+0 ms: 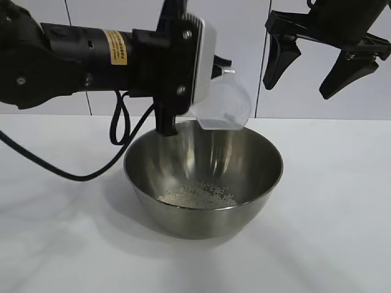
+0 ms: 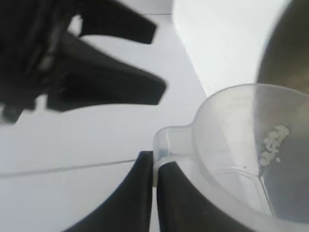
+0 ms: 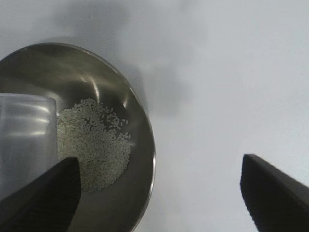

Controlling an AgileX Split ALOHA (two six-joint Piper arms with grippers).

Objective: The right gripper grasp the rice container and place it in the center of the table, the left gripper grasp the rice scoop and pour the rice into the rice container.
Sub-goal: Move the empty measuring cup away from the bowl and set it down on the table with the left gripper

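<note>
- The tabletop [image 1: 55,244] is plain white and smooth; a steel base could slide on it if nudged.
- The rice container [image 1: 204,183], a shiny stainless-steel bowl, sits at the middle of the tabletop. I judge it rigid, fairly light and slippery; its thin rim is the only good place to pinch, say at 3 o'clock on the side facing the free arm.
- The rice [image 1: 198,195] lies in a loose patch on the bowl's floor; a few grains cling inside the scoop.
- The rice scoop [image 1: 223,104] hangs tipped above the bowl's far rim, around 12 o'clock. Thin translucent plastic, it looks very light and a little flexible, best held by its flat handle.
- The left gripper [image 2: 153,183] is clamped tight on that handle.
- The right gripper [image 1: 321,70] hovers farther back at about 2 o'clock of the bowl, spread wide and holding nothing.
</note>
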